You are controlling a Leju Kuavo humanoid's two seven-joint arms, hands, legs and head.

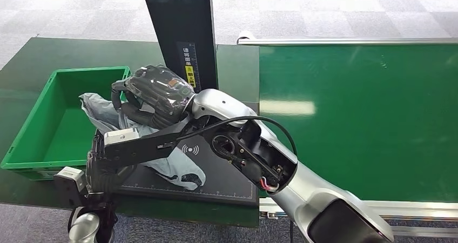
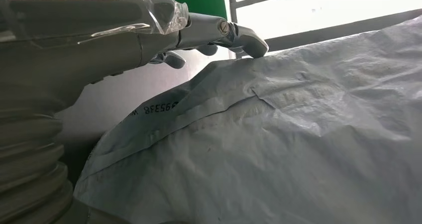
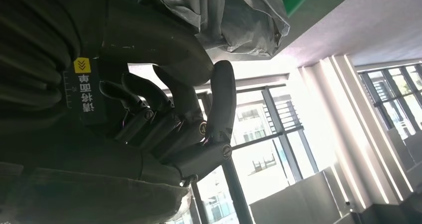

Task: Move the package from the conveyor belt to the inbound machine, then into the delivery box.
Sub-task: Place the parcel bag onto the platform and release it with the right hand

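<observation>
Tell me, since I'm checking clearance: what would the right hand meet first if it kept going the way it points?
Probably the green box: the right hand, holding the grey package, points left toward its near wall and open inside. Depth is unclear.

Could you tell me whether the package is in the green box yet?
Not fully: the package is still held up by the right hand, one end over the green box rim.

Green delivery box (image 1: 32, 125): open top, bare floor at its far side.
Black scanner post (image 1: 181, 32): upright just behind the right hand (image 1: 156, 94).
Grey package (image 1: 108, 116): draped over the box's near-right rim.
Conveyor belt (image 1: 356, 113): bare surface, right of the post.
</observation>
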